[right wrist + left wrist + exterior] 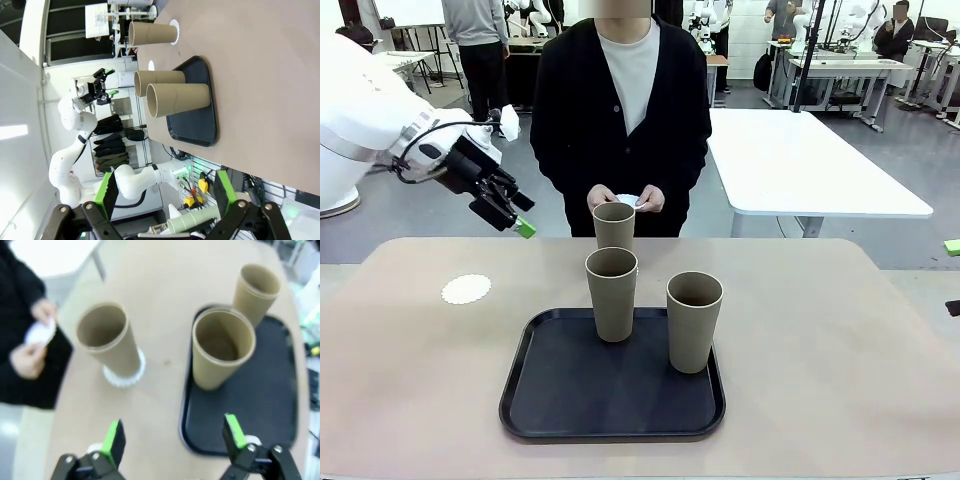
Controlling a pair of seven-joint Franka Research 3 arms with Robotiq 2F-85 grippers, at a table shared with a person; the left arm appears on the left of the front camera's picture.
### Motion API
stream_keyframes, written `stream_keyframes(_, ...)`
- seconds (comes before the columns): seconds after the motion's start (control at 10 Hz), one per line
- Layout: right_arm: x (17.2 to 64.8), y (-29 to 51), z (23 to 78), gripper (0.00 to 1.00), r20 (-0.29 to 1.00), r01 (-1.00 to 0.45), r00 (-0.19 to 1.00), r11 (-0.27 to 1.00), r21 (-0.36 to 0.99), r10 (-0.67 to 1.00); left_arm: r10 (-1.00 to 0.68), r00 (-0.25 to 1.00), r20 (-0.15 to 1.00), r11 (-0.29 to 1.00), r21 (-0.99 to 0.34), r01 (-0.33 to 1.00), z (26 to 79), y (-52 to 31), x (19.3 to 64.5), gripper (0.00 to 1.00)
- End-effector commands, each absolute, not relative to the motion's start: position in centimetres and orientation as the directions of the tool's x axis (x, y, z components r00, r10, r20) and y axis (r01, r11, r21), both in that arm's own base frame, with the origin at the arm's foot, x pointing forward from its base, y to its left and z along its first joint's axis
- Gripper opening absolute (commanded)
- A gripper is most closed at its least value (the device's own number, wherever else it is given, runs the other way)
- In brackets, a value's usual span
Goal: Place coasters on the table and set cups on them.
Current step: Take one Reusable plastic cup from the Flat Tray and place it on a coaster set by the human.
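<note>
Coasters come first in the front view: a bare coaster (466, 289) lies flat on the left part of the table (840, 330), well apart from the black tray (555, 400) in the middle. On the tray stand the left tray cup (611, 295) and the right tray cup (694, 322), both upright. A third cup (614, 226) stands upright on the table just past the tray's far edge, its base hidden behind the left tray cup. At the far side a person holds a white paper round (631, 201) in both hands (652, 201). The left gripper (523, 215) hangs in the air over the table's far left edge, jaws wide and empty. In the left wrist view that gripper's green pads (114, 439) stand far apart with nothing between them. Beyond them the third cup sits on a second coaster (126, 378), whose scalloped rim shows around its base, beside the tray that carries the other two cups. The person's hands pinch the white round at the picture's left. In the right wrist view the right gripper (166, 195) is spread wide and holds nothing. The table shows sideways, with both coasters, the tray and all three cups on it.
</note>
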State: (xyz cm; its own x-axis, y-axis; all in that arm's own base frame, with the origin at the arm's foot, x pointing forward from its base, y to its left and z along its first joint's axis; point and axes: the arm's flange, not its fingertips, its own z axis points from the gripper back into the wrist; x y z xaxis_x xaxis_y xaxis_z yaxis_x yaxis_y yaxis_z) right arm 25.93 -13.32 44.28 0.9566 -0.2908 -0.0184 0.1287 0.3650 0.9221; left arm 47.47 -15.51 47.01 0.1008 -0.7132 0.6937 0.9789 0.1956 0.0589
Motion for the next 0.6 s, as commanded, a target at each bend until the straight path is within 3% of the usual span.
stream_keyframes(0.0,26.0,-13.3,44.3,1.0,-0.009,0.113,0.958,0.35,0.93,-0.287,-0.61,-0.025,0.792,0.051,0.071,0.996,43.9,-15.1,46.9,1.0)
stream_keyframes(0.3,26.0,-13.3,44.3,1.0,-0.009,0.113,0.958,0.35,0.93,-0.287,-0.584,-0.067,0.809,-0.153,-0.028,0.988,39.6,-14.2,46.8,1.0)
stream_keyframes(0.5,26.0,-13.3,44.3,1.0,-0.009,0.113,0.958,0.35,0.93,-0.287,-0.485,-0.142,0.863,-0.199,0.049,0.979,37.1,-13.4,45.7,1.0)
